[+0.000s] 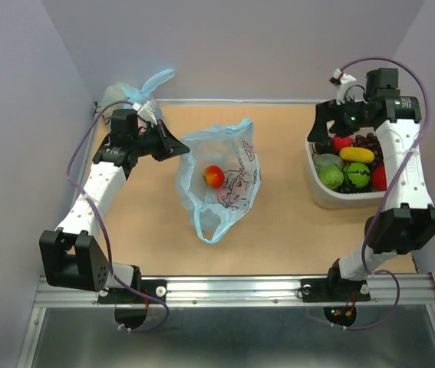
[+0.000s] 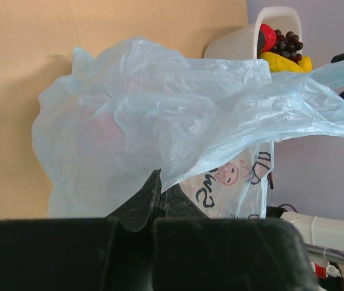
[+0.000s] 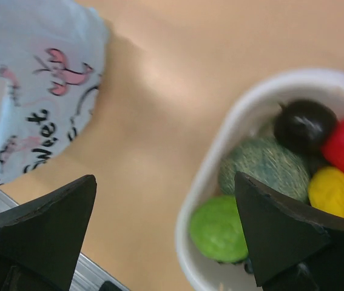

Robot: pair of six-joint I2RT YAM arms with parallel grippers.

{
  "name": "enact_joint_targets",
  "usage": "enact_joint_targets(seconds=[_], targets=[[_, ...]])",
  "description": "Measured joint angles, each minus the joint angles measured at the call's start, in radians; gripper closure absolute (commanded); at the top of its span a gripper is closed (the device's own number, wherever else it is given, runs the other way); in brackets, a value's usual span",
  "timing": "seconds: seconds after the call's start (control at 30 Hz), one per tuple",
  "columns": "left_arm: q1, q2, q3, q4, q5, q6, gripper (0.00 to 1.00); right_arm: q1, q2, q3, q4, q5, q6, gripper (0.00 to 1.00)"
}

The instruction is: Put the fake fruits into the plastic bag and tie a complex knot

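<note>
Translucent light-blue plastic bag (image 1: pixel 240 182) at centre of tan surface (image 1: pixel 294 238) holds one red-yellow plastic apple (image 1: pixel 214 175); other fake fruits (image 1: pixel 353 165) sit in white tub (image 1: pixel 314 195), right. Left claw (image 1: pixel 177 147) pinches bag's rim; right claw (image 1: pixel 326 132) wide over tub.

You saw the plastic bag (image 2: pixel 159 121) as thin, crinkled, translucent film with a soft sheen. The fake fruits (image 1: pixel 357 173) looked like glossy plastic (the grey-green fruit (image 3: pixel 256 170) was rough and dull). Their white tub (image 3: pixel 211 157) was smooth plastic, the tabletop (image 1: pixel 286 230) matt tan board, the front rail (image 1: pixel 232 290) brushed metal.
</note>
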Motion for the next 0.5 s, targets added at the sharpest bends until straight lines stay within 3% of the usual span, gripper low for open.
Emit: enact_joint_targets(seconds=[0.07, 0.23, 0.37, 0.5], targets=[[0.0, 0.0, 0.0, 0.0, 0.0, 0.0, 1.0, -0.108, 0.024, -0.001, -0.051, 0.005, -0.024, 0.0], [0.0, 0.0, 0.0, 0.0, 0.0, 0.001, 1.0, -0.228, 0.147, 0.006, -0.143, 0.039, -0.043, 0.0], [0.0, 0.0, -0.001, 0.0, -0.002, 0.001, 1.0, -0.246, 0.166, -0.015, -0.166, 0.101, -0.076, 0.0], [0.003, -0.003, -0.013, -0.002, -0.007, 0.005, 1.0, -0.241, 0.073, -0.113, -0.187, 0.118, -0.108, 0.02]])
